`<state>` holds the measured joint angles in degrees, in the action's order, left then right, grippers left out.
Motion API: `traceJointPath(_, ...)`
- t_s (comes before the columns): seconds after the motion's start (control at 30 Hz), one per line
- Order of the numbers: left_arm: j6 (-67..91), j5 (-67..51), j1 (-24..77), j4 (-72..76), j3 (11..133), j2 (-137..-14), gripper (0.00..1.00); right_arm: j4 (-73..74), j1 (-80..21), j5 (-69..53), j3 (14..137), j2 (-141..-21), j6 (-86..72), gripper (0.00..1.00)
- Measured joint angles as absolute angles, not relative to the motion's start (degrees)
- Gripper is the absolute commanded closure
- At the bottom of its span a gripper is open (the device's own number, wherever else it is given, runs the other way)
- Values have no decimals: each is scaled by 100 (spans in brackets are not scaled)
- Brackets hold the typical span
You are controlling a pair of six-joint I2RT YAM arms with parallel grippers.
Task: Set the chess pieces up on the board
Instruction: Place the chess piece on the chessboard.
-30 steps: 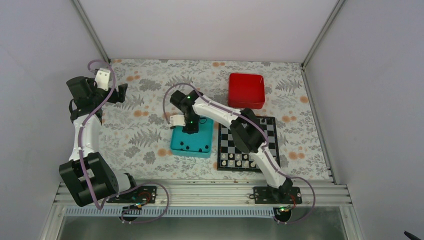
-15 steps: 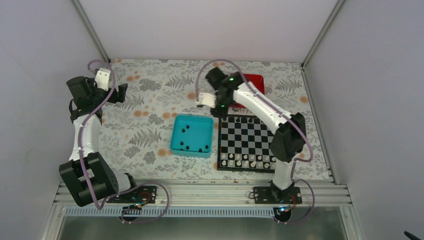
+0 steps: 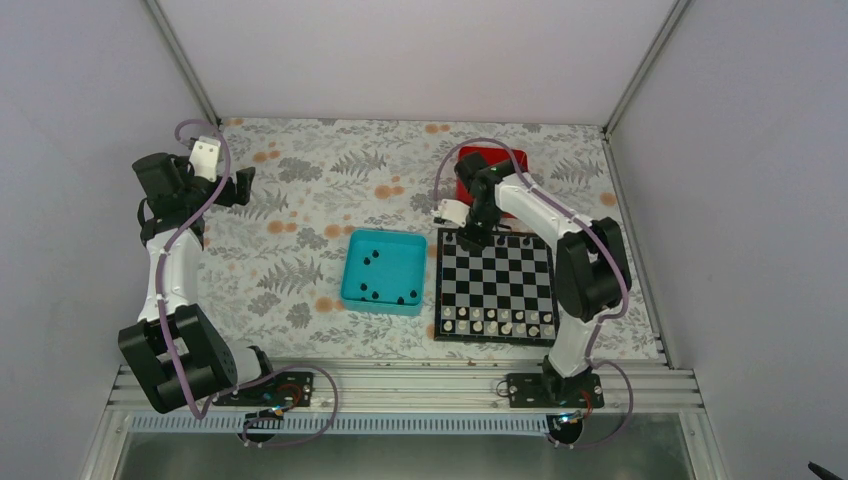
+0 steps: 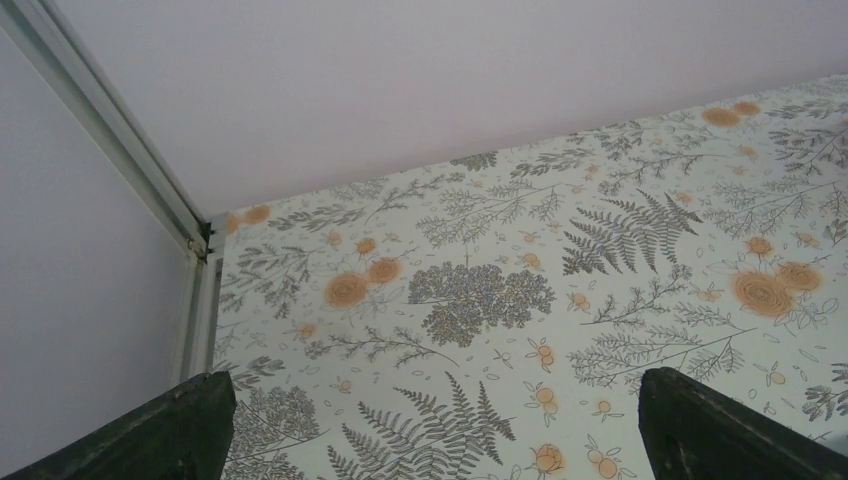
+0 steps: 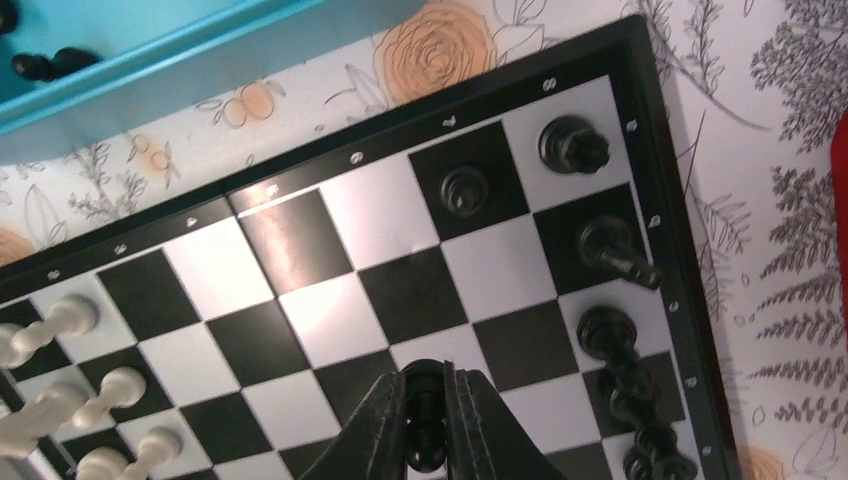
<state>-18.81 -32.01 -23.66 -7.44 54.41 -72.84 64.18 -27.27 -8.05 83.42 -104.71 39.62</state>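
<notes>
The checkered board [image 3: 497,285] lies right of centre. Several black chess pieces stand along its far edge [image 3: 500,240]; several more lie in the teal tray [image 3: 383,271]. My right gripper [image 3: 474,238] hangs over the board's far left corner, shut on a black chess piece [image 5: 426,420] held above the squares. The right wrist view shows several black pieces [image 5: 606,333] along the board's border [image 5: 655,220]. My left gripper [image 3: 243,184] is open and empty over the floral cloth at the far left; its fingertips [image 4: 190,425] show at the wrist view's bottom corners.
A red tray [image 3: 493,160] sits behind the board, partly hidden by the right arm. White pieces [image 3: 497,322] line the board's near rows. Metal frame posts and walls bound the table; a rail runs along the near edge.
My right arm lifted a black piece out of the teal tray and carried it right, then down over the board's far left corner. The left arm has not moved.
</notes>
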Motion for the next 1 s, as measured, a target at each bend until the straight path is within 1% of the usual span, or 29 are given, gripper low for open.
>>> traceJointPath(0.23, -1881, -3199, -2366, -746, 5441, -7284, 0, 5957, -2722, -941, 8331, -10866, 3964, 87)
traceJointPath(0.43, -1881, -3199, -2366, -744, 5441, -7284, 0, 5837, -2718, -956, 8331, -11107, 3979, 87)
traceJointPath(1.0, -1881, -3199, -2366, -744, 5441, -7286, 0, 5793, -2565, -928, 8361, -11314, 3983, 86)
